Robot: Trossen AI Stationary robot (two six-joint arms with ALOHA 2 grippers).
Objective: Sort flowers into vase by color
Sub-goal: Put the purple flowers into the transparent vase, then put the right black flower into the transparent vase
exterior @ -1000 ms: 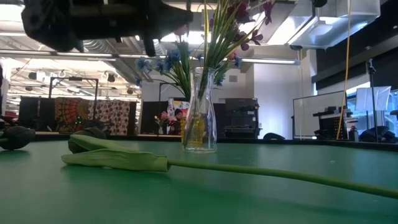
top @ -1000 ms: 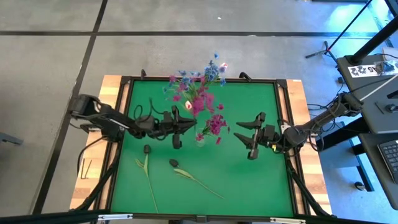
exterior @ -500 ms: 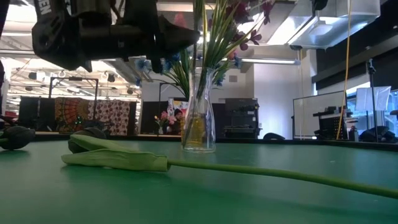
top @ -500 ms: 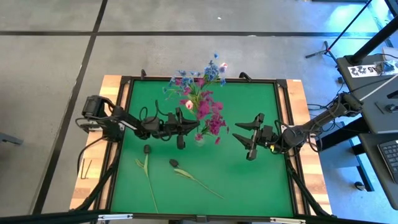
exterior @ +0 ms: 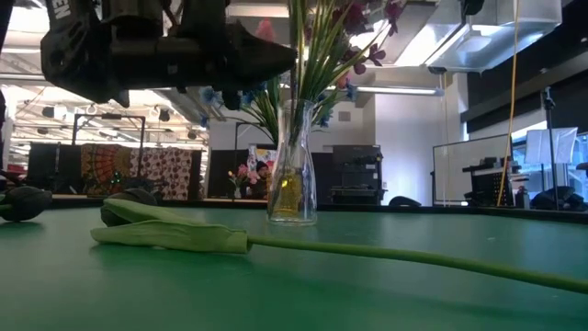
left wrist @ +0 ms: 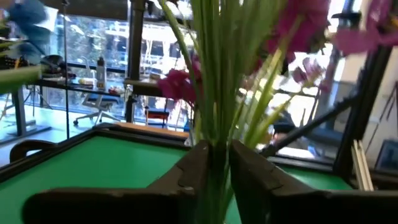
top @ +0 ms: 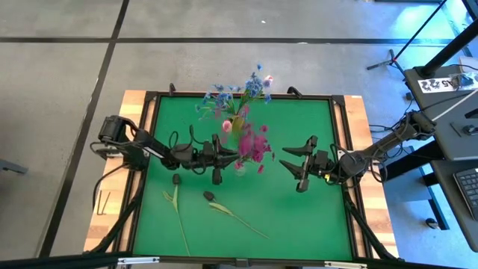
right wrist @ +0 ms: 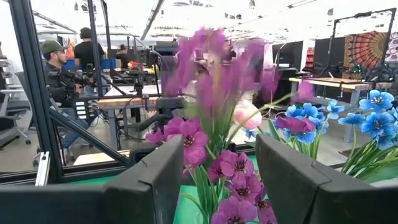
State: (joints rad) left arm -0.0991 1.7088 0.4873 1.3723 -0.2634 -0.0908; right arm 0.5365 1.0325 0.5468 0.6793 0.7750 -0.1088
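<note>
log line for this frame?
left gripper: opening round stems at vase | right gripper: open, waiting | two dark buds on mat

magenta flowers (right wrist: pixel 217 168) between the right hand's (right wrist: pixel 214 180) spread fingers (right wrist: pixel 146 180)

Vase mid-table, grippers either side, two stems loose in front.
Vase (top: pixel 240 169) stands on the table (top: pixel 314 217) holding a bunch of flowers (top: pixel 243 119). Left gripper (top: pixel 221 155) opens round stems just above the vase neck. Right gripper (top: pixel 300 166) to its right, apart. Two flowers (top: pixel 224 211) lie flat on the left-front mat.
</note>
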